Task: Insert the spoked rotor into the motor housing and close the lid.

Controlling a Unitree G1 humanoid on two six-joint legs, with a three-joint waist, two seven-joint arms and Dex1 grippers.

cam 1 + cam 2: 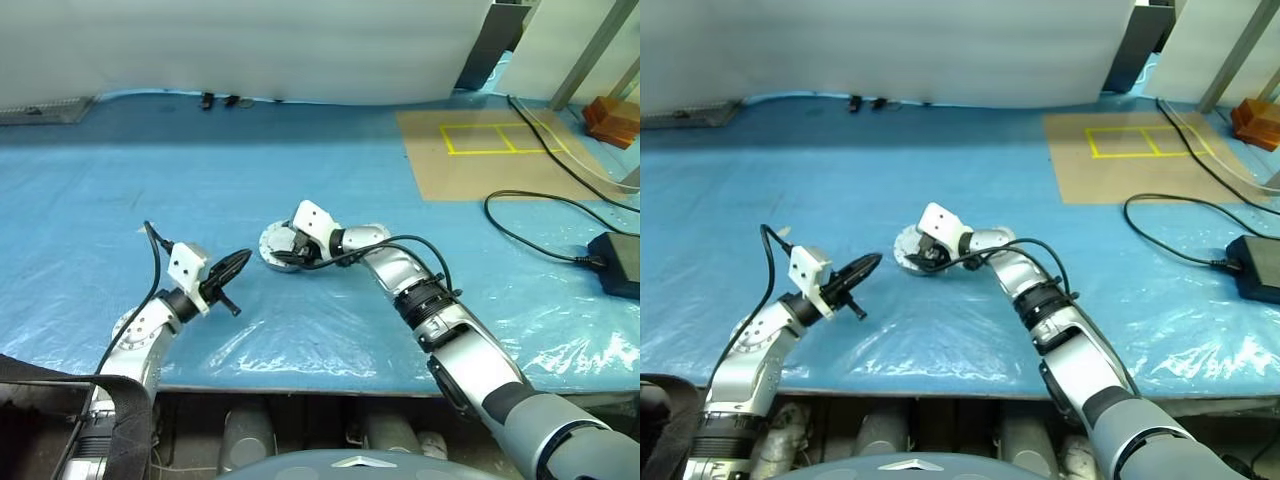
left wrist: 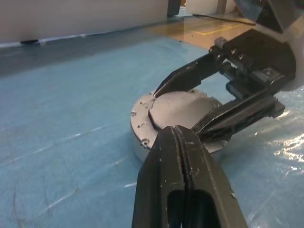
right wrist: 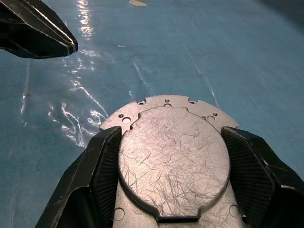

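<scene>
**Q:** Blue plastic sheeting point(image 1: 330, 180) covers the whole table. What sits on it that matters here?

**A:** Largest first: the sheeting is wrinkled and glossy, so anything on it may slide under a sideways push. Near the middle lies the motor housing point(image 1: 272, 243), a short round grey puck. On top of it is the lid point(image 3: 173, 159), plain scratched face upward, lying flat inside the housing's flange of small holes. The spoked rotor cannot be seen; with the lid down it is judged to be already inside.

**Q:** How do the two pincers stand?

**A:** The right gripper point(image 3: 171, 156) reaches down over the puck with its jaws spread wide, one finger on each side of the lid, close against its edge. Whether the pads actually press the lid or just flank it cannot be told. The left gripper point(image 1: 240, 262) is closed and holds nothing; it hovers just beside the housing, its tip pointing toward it.

**Q:** What step is this, and how is it done well?

**A:** Probably the final seating of the lid. Advice:
- Keep the right fingers level across the lid so it goes down square, not canted against one wall.
- Press straight downward; a slanted push could skate the puck across the slippery film.
- Use the closed left tip as a stop against the housing's side, or to tap the raised edge.
- Check that the lid's notched outline matches the recess all round before letting go.
</scene>
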